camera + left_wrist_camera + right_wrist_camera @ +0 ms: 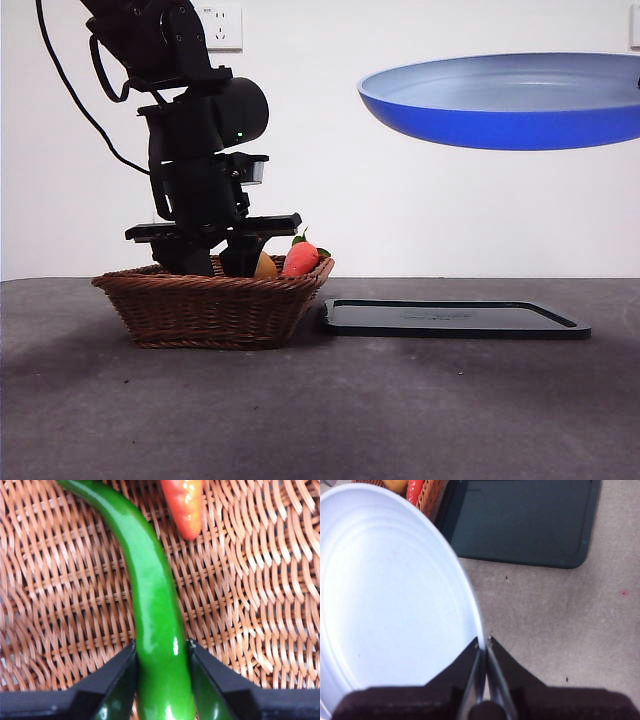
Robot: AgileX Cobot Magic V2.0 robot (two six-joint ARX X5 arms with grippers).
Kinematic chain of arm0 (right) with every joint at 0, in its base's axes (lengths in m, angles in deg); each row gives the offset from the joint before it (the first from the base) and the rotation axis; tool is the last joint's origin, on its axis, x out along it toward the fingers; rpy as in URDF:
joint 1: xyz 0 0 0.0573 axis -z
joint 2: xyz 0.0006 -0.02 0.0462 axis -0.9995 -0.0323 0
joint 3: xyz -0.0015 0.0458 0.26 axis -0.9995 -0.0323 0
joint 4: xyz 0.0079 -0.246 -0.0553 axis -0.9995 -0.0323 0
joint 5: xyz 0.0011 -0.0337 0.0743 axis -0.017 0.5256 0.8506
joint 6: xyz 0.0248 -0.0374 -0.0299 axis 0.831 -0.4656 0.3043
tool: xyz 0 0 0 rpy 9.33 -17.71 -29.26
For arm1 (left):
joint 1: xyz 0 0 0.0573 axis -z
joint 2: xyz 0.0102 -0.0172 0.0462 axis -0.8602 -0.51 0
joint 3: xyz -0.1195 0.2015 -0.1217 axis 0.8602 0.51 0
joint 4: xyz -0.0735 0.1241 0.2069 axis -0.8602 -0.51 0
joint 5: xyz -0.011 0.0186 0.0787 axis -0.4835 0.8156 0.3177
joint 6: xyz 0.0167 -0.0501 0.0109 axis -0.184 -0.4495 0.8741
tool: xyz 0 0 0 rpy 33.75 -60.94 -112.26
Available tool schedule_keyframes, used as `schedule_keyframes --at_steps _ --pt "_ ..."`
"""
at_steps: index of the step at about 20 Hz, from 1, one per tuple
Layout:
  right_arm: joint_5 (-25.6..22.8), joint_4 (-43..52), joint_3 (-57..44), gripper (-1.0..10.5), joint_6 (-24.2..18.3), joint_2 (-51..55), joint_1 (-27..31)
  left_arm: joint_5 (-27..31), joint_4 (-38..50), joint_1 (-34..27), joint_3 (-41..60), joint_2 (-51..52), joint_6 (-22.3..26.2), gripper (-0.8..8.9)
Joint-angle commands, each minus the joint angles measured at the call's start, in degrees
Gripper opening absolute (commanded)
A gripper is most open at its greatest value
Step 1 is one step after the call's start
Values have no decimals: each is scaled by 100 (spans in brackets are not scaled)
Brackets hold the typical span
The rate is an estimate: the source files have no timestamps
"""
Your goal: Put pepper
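The long glossy green pepper (150, 595) lies on the woven bottom of the wicker basket (260, 605). My left gripper (161, 652) is down inside the basket (210, 310) with its jaws closed against both sides of the pepper. In the front view the left arm (200, 170) reaches into the basket from above and the pepper is hidden behind the rim. My right gripper (483, 645) is shut on the rim of the blue plate (385, 595) and holds it level in the air at the upper right (510, 100).
A red-orange carrot-like item (184, 505) lies in the basket beside the pepper; it shows above the rim (300, 257) with a yellow-brown item (264, 266). A dark flat tray (450, 318) lies on the table right of the basket, below the plate (520, 520).
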Motion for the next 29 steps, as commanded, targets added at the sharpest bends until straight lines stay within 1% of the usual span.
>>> schedule_keyframes --at_steps 1,8,15,18,21,25,29 --pt "17 83 94 5 -46 -20 -9 -9 -81 44 -122 -164 -116 108" --pt "15 114 94 5 -46 -22 -9 -31 -481 46 -125 138 -245 108" --pt "11 153 94 5 -44 -26 -9 -166 -577 85 -133 883 -243 108" --pt "11 221 94 5 7 -122 -9 -339 -662 164 -133 1261 -238 108" --pt "11 256 94 5 24 -531 -9 -356 -647 332 -133 1661 -238 108" --pt "15 494 94 5 140 -1392 -9 -544 -640 654 -133 2076 -238 108" --pt "26 940 94 5 428 -2170 -11 -1292 -619 1169 -133 2168 -229 109"
